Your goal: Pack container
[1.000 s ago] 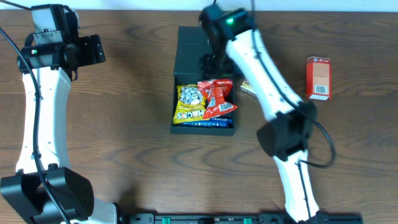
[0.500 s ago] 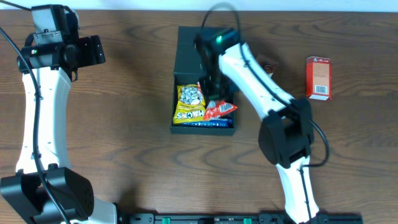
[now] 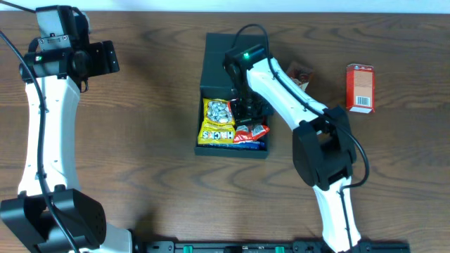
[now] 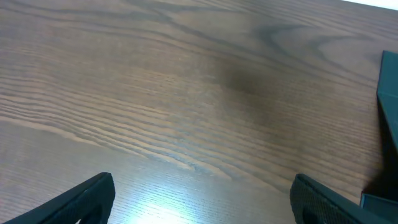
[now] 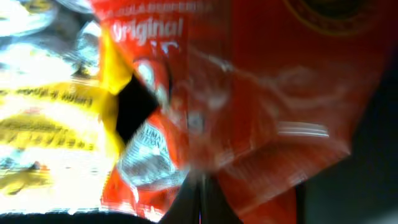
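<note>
Black cardboard container (image 3: pixel 214 63) sits at table centre, lid open, holding a yellow packet (image 3: pixel 216 121) and a red packet (image 3: pixel 252 131). Right gripper (image 3: pixel 246 111) is inside it, jaws together at the red packet; a grip on the film cannot be confirmed. Hazard: withdrawal may drag that packet out. Left gripper (image 4: pixel 202 196) hangs wide apart, well clear.

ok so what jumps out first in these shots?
The right gripper is shut and nose-down inside the black container at table centre, among a yellow packet and a red packet; that red wrapper fills the right wrist view. Off to the right a small red carton stands alone. The left gripper hangs open over the table at far left.
</note>
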Action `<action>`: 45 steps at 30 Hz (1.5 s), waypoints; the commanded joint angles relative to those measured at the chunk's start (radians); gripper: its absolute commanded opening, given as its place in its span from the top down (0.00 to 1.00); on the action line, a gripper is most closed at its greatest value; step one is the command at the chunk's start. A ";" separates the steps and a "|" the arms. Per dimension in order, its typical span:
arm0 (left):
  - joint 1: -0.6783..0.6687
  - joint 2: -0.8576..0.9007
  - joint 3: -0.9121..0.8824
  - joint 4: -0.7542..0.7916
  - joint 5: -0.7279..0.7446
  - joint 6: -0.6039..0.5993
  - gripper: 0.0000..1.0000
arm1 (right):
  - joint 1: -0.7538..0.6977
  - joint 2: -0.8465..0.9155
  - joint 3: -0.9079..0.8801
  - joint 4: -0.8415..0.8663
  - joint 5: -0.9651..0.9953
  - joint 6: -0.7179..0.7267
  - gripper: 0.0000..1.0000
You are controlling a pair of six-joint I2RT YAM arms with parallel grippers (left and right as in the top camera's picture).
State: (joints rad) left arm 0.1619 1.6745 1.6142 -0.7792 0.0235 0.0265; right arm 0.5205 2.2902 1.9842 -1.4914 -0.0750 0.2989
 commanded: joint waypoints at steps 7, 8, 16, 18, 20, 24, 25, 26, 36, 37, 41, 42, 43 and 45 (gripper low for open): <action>0.002 0.006 -0.014 -0.001 0.005 0.003 0.09 | 0.005 0.006 0.204 -0.198 0.100 0.030 0.98; 0.002 0.006 -0.021 0.000 0.006 0.003 0.09 | 0.005 0.006 0.193 -0.204 0.098 0.030 0.98; 0.002 0.006 -0.040 0.008 0.031 0.003 0.09 | 0.005 0.006 0.041 -0.162 0.047 0.037 0.98; 0.002 0.006 -0.040 0.010 0.031 0.003 0.09 | 0.005 0.006 -0.007 -0.137 0.040 0.037 0.98; 0.002 0.006 -0.040 0.010 0.031 0.003 0.09 | 0.005 0.006 -0.064 -0.104 0.040 0.037 0.99; 0.002 0.006 -0.040 0.014 0.031 0.003 0.09 | 0.005 0.006 -0.150 -0.014 0.040 0.038 0.99; 0.002 0.006 -0.040 0.016 0.031 0.003 0.09 | 0.005 0.006 -0.160 0.005 0.041 0.038 0.98; 0.002 0.006 -0.040 0.017 0.031 0.003 0.09 | 0.005 0.006 -0.166 0.023 0.041 0.038 0.98; 0.002 0.006 -0.040 0.021 0.056 0.003 0.09 | -0.001 0.006 -0.017 -0.055 0.052 0.025 0.98; 0.002 0.006 -0.040 0.021 0.056 0.003 0.09 | -0.001 0.006 0.026 -0.080 0.057 0.022 0.99; 0.002 0.006 -0.040 0.021 0.056 0.003 0.09 | -0.001 0.005 0.148 -0.108 0.071 0.010 0.99; 0.002 0.006 -0.040 0.021 0.056 0.003 0.09 | -0.001 0.005 0.159 -0.093 0.071 0.010 0.98; 0.002 0.006 -0.040 0.021 0.056 0.003 0.09 | -0.001 0.005 0.160 -0.074 0.071 0.009 0.98; 0.002 0.006 -0.040 0.021 0.056 0.003 0.09 | -0.001 0.007 0.151 -0.031 0.069 -0.006 0.99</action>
State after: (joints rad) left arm 0.1616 1.6760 1.5810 -0.7586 0.0723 0.0265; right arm 0.5205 2.2955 2.1296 -1.5471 -0.0185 0.3183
